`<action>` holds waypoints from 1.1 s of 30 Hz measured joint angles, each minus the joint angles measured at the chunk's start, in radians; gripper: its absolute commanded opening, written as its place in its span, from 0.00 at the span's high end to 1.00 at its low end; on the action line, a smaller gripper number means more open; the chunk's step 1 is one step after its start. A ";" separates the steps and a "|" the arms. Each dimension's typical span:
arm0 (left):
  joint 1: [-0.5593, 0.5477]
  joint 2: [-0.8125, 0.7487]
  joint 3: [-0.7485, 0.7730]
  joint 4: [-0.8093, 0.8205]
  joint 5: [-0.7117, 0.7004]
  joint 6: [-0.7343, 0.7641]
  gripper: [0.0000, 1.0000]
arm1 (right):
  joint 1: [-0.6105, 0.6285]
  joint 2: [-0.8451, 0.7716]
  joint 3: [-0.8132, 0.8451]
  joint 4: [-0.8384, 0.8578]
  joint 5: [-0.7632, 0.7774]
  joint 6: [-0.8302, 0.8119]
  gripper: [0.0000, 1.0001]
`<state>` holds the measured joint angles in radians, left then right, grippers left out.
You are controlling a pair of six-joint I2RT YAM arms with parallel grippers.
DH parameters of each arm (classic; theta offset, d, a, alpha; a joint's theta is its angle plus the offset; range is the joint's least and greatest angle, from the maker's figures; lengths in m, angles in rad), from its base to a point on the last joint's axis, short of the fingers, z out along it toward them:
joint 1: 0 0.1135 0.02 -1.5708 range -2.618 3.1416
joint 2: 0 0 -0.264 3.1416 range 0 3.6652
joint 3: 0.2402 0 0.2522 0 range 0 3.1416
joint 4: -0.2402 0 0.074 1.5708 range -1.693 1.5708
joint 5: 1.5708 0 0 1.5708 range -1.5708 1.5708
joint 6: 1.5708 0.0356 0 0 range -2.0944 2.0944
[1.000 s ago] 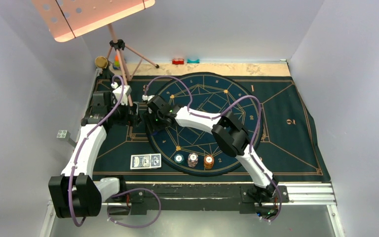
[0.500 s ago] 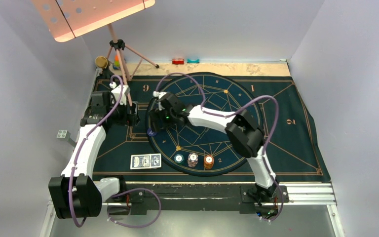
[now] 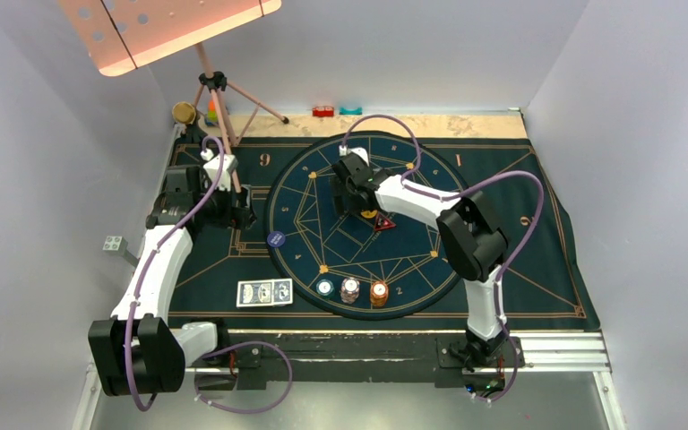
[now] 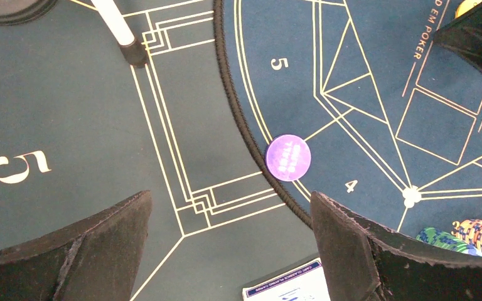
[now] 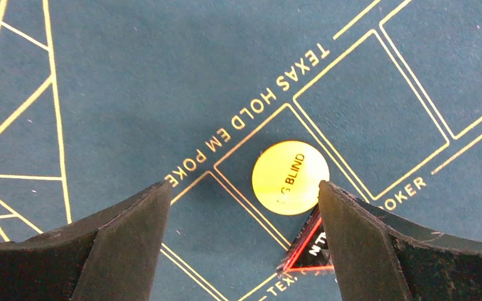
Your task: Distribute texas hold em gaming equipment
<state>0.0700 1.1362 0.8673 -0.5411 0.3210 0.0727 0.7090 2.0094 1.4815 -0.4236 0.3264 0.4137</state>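
A yellow disc point(image 5: 290, 177) marked as a blind lies on the centre of the round mat, with a red-edged triangular marker point(image 5: 307, 251) touching its near side. My right gripper point(image 5: 245, 188) hovers open just above them, holding nothing; from the top it is over the mat's centre point(image 3: 356, 199). A purple-blue disc point(image 4: 288, 157) rests on the round mat's left rim. Blue-backed cards point(image 3: 264, 292) lie at the front left. Three chip stacks point(image 3: 349, 289) stand on the mat's front edge. My left gripper point(image 4: 230, 200) is open and empty beside the purple-blue disc.
A tripod stand point(image 3: 219, 98) rises at the back left, and one leg tip point(image 4: 133, 53) rests on the dark mat point(image 3: 520, 269) near my left gripper. Small red point(image 3: 322, 111) and teal point(image 3: 350, 110) blocks sit at the back edge.
My right gripper opened and left the purple-blue disc on the round mat's left rim. It then swung right to the centre, above the yellow disc. The left arm stayed still.
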 measured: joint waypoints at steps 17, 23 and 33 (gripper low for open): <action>0.000 -0.007 0.000 -0.003 0.080 0.017 0.00 | -0.075 0.008 -0.045 -0.062 0.022 0.014 0.16; 0.000 -0.008 0.000 -0.003 0.087 0.017 0.00 | -0.083 0.016 -0.045 -0.048 -0.003 0.016 0.19; 0.000 -0.008 0.000 -0.003 0.087 0.017 0.00 | -0.082 0.051 0.004 -0.060 -0.019 0.013 0.46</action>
<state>0.0700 1.1282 0.8673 -0.5442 0.4084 0.0898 0.6270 2.0605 1.4853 -0.4839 0.3073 0.4271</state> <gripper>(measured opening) 0.995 0.606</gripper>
